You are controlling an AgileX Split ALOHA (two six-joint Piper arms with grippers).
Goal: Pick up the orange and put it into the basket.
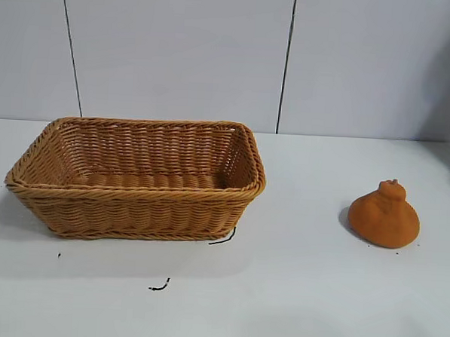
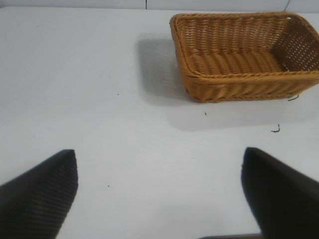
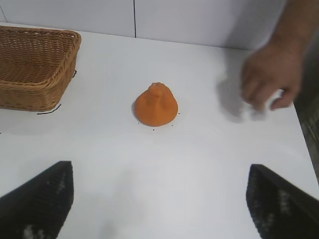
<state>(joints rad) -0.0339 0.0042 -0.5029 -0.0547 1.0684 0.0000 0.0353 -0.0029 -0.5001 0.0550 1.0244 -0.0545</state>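
Observation:
The orange [image 1: 385, 215] sits on the white table at the right in the exterior view, squat with a knobby top. It also shows in the right wrist view [image 3: 156, 104], well ahead of my right gripper [image 3: 160, 172], which is open and empty above the table. The basket [image 1: 137, 180] stands at the left, empty; its corner shows in the right wrist view [image 3: 35, 69]. My left gripper [image 2: 159, 157] is open and empty, well back from the basket [image 2: 244, 57]. Neither gripper shows in the exterior view.
A person's hand [image 3: 269, 74] hovers over the table's far right side, beyond the orange. Small black scraps [image 1: 158, 286] lie on the table in front of the basket. A white panelled wall stands behind the table.

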